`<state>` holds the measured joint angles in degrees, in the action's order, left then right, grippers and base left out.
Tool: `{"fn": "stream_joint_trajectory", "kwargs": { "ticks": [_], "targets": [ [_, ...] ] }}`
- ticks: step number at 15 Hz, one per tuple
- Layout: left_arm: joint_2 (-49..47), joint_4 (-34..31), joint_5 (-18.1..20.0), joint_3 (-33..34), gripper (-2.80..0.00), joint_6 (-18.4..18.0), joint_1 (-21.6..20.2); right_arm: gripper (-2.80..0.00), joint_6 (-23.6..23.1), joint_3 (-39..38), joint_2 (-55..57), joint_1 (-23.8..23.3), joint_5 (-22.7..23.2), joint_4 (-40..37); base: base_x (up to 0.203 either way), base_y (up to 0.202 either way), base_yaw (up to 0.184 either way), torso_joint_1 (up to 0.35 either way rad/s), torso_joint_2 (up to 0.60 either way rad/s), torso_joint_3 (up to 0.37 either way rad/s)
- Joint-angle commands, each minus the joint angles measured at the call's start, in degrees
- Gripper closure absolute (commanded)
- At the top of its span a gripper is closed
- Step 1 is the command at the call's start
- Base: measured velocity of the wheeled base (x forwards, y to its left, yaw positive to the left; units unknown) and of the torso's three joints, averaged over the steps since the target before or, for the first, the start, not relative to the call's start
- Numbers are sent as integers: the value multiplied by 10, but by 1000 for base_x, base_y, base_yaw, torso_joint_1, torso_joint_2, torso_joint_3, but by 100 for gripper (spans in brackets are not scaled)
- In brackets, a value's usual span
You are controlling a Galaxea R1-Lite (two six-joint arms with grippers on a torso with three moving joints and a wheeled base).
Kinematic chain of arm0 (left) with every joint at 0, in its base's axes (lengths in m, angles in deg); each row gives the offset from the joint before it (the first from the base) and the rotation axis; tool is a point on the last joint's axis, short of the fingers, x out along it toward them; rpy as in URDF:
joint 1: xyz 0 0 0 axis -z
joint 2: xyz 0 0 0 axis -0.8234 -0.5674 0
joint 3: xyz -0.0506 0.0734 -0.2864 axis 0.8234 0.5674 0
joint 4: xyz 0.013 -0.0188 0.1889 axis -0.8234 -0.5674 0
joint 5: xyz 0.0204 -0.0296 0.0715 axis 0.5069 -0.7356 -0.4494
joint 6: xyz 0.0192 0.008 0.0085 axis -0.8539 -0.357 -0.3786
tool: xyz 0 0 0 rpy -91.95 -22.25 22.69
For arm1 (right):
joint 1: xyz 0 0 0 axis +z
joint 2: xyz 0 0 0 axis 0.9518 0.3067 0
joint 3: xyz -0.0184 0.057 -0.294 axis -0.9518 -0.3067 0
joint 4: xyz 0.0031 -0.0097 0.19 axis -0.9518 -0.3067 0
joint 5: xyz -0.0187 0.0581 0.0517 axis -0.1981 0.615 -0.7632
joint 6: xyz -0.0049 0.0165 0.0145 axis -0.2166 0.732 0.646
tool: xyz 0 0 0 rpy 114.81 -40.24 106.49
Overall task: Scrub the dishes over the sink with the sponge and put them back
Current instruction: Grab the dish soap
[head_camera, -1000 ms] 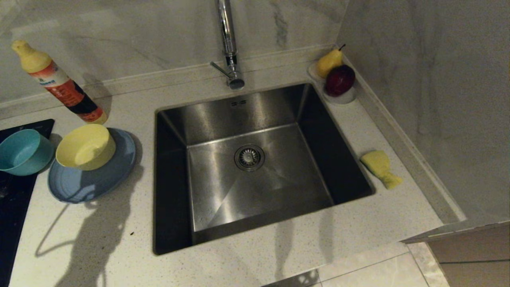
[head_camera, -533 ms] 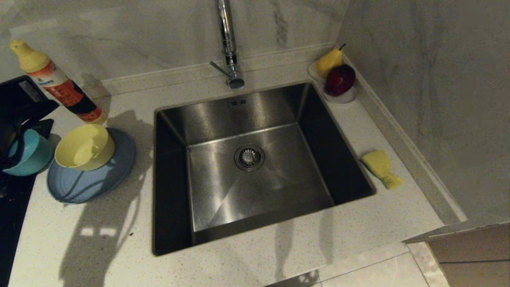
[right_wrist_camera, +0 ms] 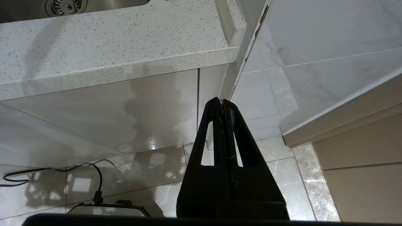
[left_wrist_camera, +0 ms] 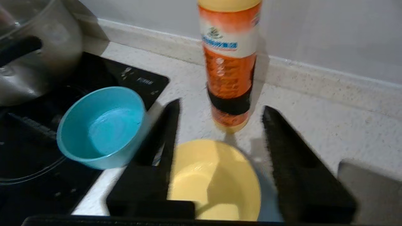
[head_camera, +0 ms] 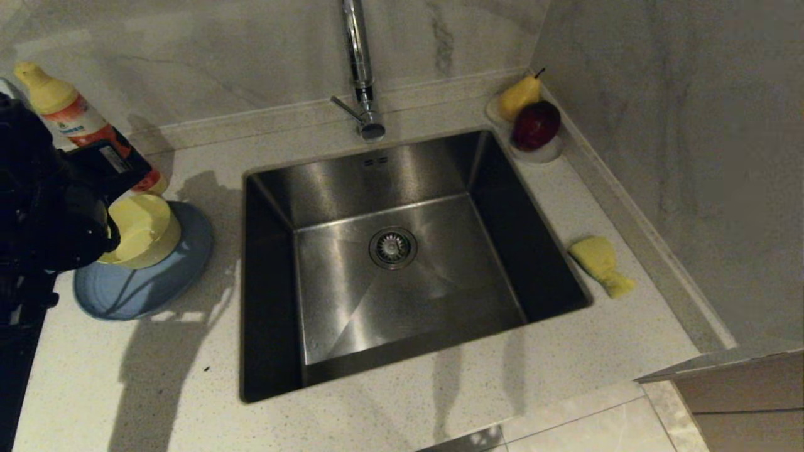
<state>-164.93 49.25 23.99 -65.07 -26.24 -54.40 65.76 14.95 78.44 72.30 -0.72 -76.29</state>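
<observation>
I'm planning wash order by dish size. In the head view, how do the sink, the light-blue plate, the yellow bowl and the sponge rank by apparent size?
Largest to smallest:
1. sink
2. light-blue plate, partly hidden by the left arm
3. yellow bowl, also partly hidden
4. sponge
The bowl and the sponge look close; I wouldn't rank them firmly.

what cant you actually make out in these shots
- Teal bowl: hidden in the head view behind the left arm.
- Sponge: its green face is not visible.
- Pot: cut off by the left wrist view's edge.
- Light-blue plate: partly covered by the yellow bowl.
</observation>
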Motion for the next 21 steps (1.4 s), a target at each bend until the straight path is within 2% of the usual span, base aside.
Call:
{"fn": "stream_joint_trajectory", "kwargs": {
  "ticks": [1, 6, 10, 12, 14, 21],
  "targets": [
    [-14, 14, -2, -5, -280, 2, -1, 0, 0, 0, 0, 0, 0, 0, 0, 0, 0, 0, 0, 0],
    [-20, 45, -2, 9, -280, 30, -32, 0, 0, 0, 0, 0, 0, 0, 0, 0, 0, 0, 0, 0],
    [-79, 47, 4, -6, -280, 63, -63, 0, 0, 1, 0, 0, 0, 0, 0, 0, 0, 0, 0, 0],
    [-101, 57, 24, -24, -280, 75, -67, 0, 0, 0, 0, 0, 0, 0, 0, 0, 0, 0, 0, 0],
    [-106, 58, 41, -42, -280, 76, -67, 0, 0, 0, 0, 0, 0, 0, 0, 0, 0, 0, 0, 0],
    [-175, 59, 51, -122, -280, 76, -69, 0, 0, 0, 0, 0, 0, 0, 0, 0, 0, 0, 0, 0]
  ]
}}
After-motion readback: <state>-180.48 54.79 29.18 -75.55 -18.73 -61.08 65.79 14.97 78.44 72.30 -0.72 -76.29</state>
